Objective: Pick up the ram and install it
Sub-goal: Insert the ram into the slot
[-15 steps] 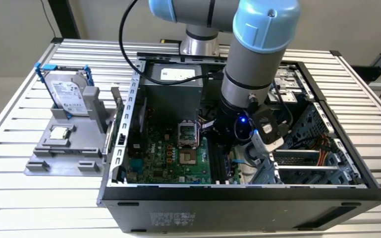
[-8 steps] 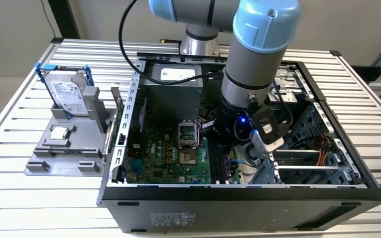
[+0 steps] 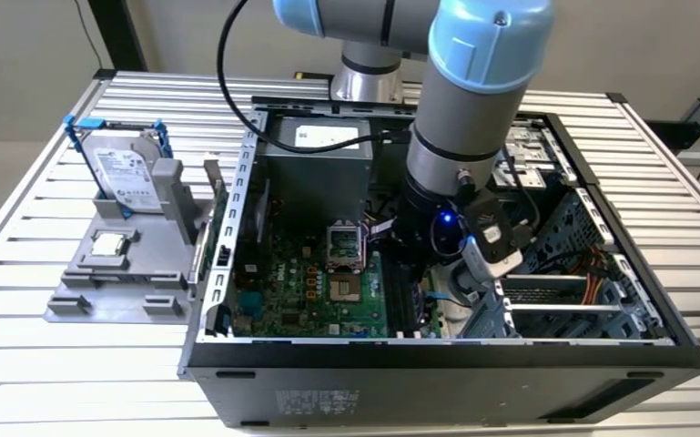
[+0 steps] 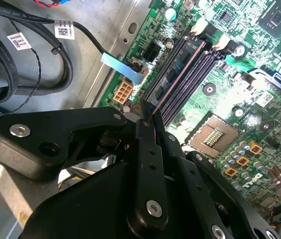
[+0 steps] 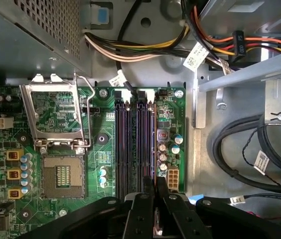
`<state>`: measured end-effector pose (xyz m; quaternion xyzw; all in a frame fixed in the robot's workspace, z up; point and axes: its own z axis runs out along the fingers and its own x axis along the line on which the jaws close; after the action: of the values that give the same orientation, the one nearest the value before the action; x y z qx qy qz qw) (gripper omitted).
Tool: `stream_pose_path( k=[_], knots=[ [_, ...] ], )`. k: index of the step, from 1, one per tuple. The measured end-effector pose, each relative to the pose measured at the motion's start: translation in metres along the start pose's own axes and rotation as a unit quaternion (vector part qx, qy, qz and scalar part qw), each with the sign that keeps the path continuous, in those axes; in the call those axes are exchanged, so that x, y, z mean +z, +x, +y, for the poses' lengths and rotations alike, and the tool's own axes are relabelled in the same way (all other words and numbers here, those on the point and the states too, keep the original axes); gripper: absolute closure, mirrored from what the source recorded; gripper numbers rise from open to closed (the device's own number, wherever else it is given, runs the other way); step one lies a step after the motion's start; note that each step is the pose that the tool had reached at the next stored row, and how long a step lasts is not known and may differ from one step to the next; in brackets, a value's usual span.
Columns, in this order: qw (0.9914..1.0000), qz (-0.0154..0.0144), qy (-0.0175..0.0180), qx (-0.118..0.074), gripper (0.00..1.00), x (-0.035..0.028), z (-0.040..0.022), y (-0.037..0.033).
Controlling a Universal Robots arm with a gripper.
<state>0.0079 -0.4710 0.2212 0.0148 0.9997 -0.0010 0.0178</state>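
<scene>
The ram (image 4: 180,63) is gripped on edge in the clenched claw (image 4: 147,115), running straight out from its tips; its long axis is aligned with the memory slots (image 4: 200,69), at the slot nearest the motherboard (image 4: 260,74) edge; whether it is seated cannot be told.

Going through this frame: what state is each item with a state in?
claw: shut on the ram.
ram: standing in the outermost memory slot.
processor socket: empty, cover raised.
computer case: side open.
hard drive: upright in its stand.
</scene>
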Motion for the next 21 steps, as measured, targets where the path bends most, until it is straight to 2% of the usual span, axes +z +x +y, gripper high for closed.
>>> stream_pose_path(
  k=[11, 21],
  knots=[
    [1.00000, -0.0001, 0.0011, 0.000, 1.00, 0.0025, 0.0000, 0.0016],
    [0.99999, 0.0002, 0.0047, 0.000, 1.00, 0.0073, 0.0008, 0.0018]
  ],
)
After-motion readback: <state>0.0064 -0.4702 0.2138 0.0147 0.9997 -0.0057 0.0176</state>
